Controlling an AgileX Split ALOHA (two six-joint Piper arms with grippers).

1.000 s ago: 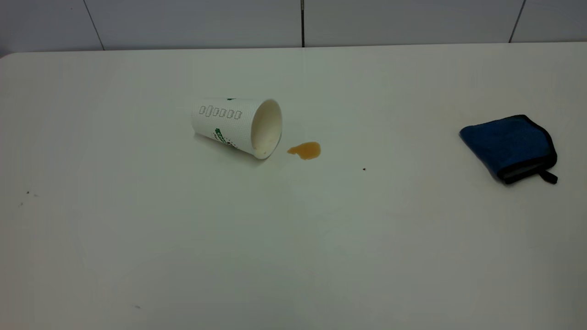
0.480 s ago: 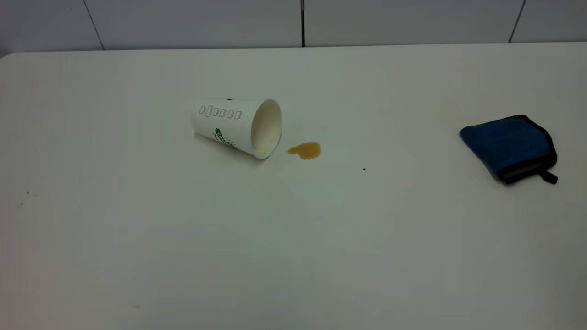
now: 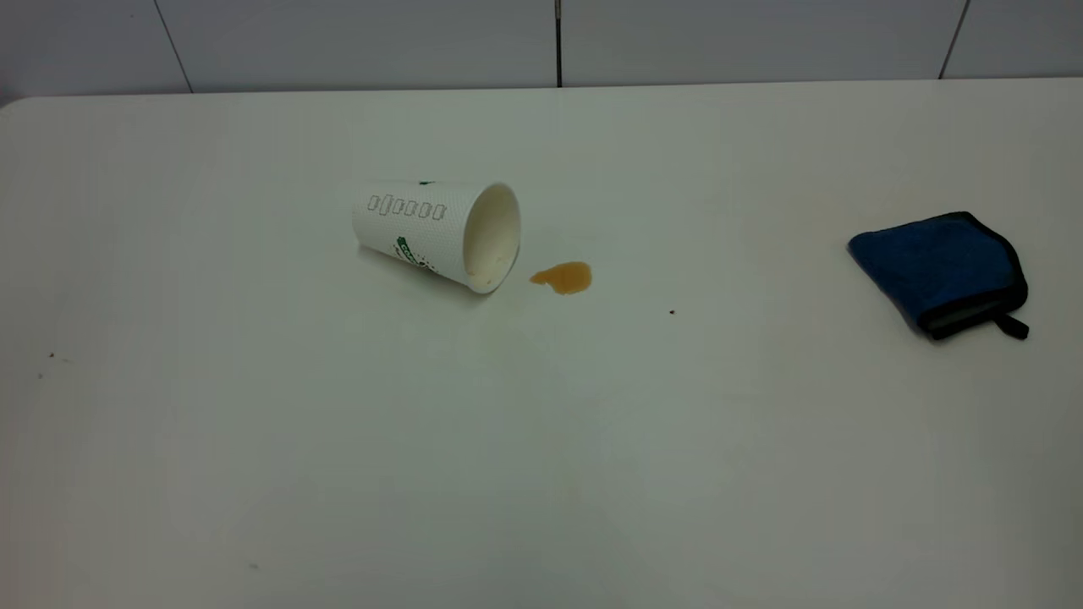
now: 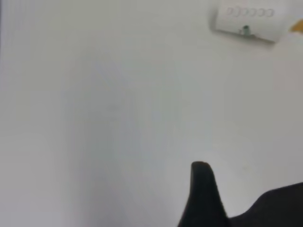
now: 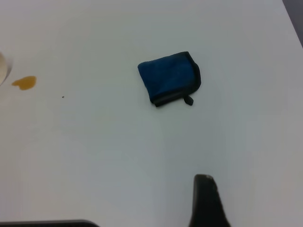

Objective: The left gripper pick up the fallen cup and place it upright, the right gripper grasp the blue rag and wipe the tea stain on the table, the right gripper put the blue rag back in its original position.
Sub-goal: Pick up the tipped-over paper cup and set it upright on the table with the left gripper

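Note:
The cup (image 3: 436,233) lies on its side on the table (image 3: 541,440), left of centre, with its mouth facing right. The tea stain (image 3: 563,277) sits just right of the cup's mouth. The blue rag (image 3: 937,271) lies folded at the far right. Neither gripper shows in the exterior view. In the left wrist view the left gripper (image 4: 222,198) is only a black shape at the picture's edge, far from the cup (image 4: 246,23). In the right wrist view the right gripper (image 5: 207,201) hovers well short of the blue rag (image 5: 169,78); the tea stain (image 5: 24,82) also shows there.
A tiny black speck (image 3: 672,312) lies right of the stain. A few small dark specks (image 3: 51,355) sit near the table's left edge. A tiled wall runs behind the table's far edge (image 3: 541,86).

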